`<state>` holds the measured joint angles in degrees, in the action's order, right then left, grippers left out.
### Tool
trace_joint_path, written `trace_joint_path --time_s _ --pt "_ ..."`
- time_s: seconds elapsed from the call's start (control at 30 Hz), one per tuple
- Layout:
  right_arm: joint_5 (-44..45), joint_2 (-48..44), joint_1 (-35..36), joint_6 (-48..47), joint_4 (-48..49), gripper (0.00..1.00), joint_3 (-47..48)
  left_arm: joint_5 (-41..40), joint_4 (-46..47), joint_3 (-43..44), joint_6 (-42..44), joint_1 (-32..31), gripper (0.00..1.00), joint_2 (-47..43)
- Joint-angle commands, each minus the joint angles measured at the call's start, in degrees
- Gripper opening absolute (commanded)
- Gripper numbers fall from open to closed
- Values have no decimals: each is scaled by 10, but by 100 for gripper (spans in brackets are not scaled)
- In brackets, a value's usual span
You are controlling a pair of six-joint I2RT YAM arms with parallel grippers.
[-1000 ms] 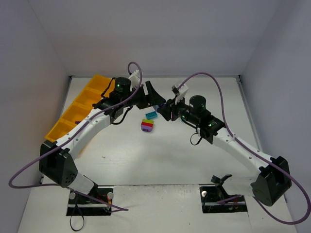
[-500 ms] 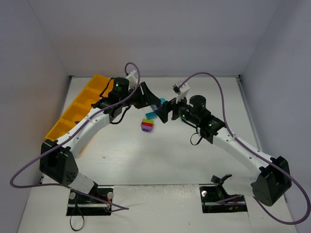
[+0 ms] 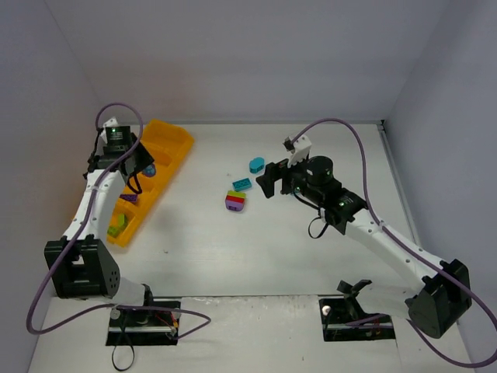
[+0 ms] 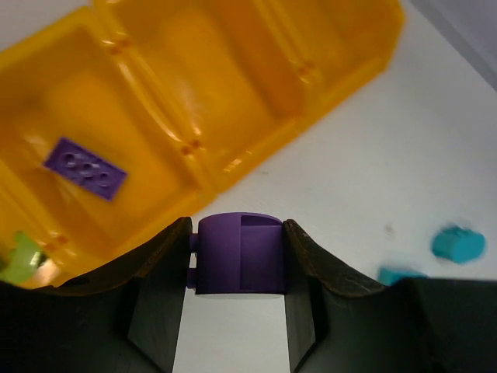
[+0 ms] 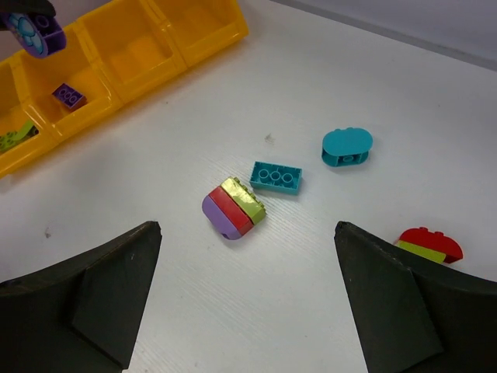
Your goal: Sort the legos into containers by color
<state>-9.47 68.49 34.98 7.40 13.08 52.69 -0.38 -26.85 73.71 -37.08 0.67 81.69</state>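
Now the left hand [image 4: 237, 230] is clamped on a purple brick [image 4: 239, 266], held just short of the yellow tray [image 4: 256, 132]. Ahead of it, another purple brick [image 4: 85, 168] lies in a compartment. The right hand [image 3: 266, 179] hangs spread open above the table [image 5: 155, 194], with a multicoloured stack [image 5: 233, 208] and a teal brick [image 5: 276, 179] just ahead.

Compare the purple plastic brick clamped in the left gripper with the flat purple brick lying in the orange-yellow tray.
The clamped purple brick is held off the surface by the left gripper; the flat purple brick lies loose on a compartment floor of the orange-yellow tray. The clamped one looks blocky with a rounded top; the flat one is a studded rectangle. Both are purple.
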Motion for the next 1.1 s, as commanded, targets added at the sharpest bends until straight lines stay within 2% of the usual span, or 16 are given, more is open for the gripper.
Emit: trace_joint_path --time_s 0.0,0.1,0.2,0.3,0.33,0.4,0.43,0.63,0.83,1.0,1.07 --pt "31 -34 3 -5 19 91 -4 -88 -17 13 16 59 3 20" --pt "38 -47 2 -5 17 91 -15 -87 11 6 24 97 4 54" --pt "41 -56 1 -8 11 91 -24 -86 22 20 27 115 17 97" --pt "45 -64 -1 -10 4 91 -29 -98 12 42 25 122 22 136" --pt "49 -66 -1 -11 1 91 -30 -97 9 47 25 123 29 142" --pt "53 -73 -2 -11 -2 91 -33 -95 0 56 23 123 37 153" --pt "58 -76 -2 -12 -2 91 -35 -94 0 56 22 123 45 153" --pt "72 -84 -5 -12 -8 91 -38 -82 -11 59 27 119 67 117" --pt "81 -80 -7 -12 -9 92 -36 -76 -20 68 52 86 69 79" --pt "84 -79 -11 -15 -10 92 -36 -67 9 105 146 -47 69 73" --pt "84 -81 -11 -15 -13 91 -36 -6 29 131 174 -78 69 97"
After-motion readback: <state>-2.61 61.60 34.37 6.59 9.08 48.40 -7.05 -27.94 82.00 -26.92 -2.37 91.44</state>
